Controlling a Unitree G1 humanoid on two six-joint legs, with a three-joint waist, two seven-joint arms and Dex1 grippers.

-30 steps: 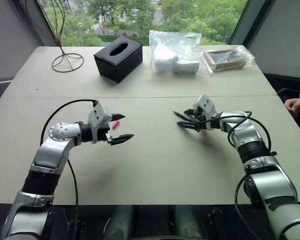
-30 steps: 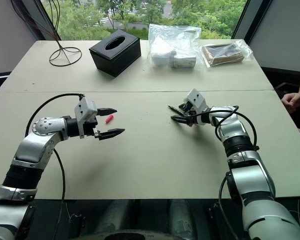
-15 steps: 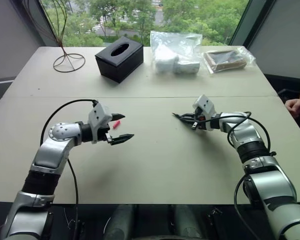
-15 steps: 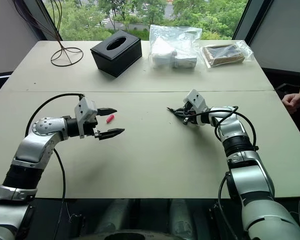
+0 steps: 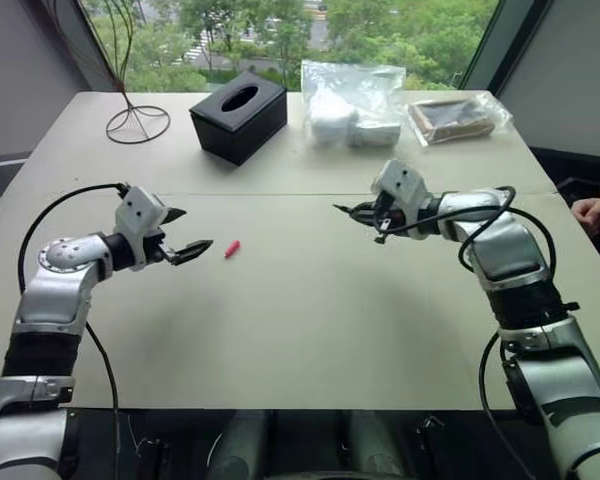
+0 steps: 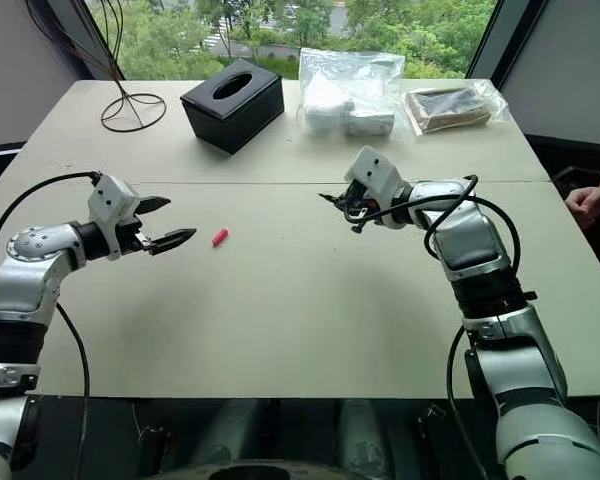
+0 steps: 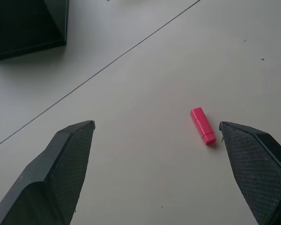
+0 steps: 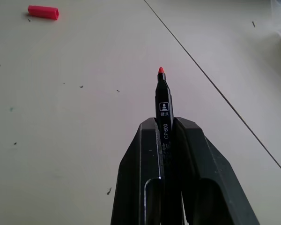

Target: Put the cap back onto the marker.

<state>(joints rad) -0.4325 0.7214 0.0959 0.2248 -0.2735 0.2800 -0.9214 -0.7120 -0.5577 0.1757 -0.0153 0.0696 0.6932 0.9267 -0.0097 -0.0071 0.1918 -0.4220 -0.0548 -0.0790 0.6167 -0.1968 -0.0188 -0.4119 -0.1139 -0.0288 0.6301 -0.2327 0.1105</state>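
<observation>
Two hands at work, only the right holding an item. Right hand (image 8: 165,140) at right of centre, above the tabletop (image 5: 310,330): fingers shut tight on the marker (image 8: 163,110), red tip clear of the jaws and aimed frame-left toward the cap, probably so the open end can be slid on. Cap (image 5: 232,248) lying loose left of centre, alone on bare surface. Left hand (image 5: 180,234) at frame left, fully spread, empty, fingertips just beside the cap and aimed at it: likely lined up for pickup.
</observation>
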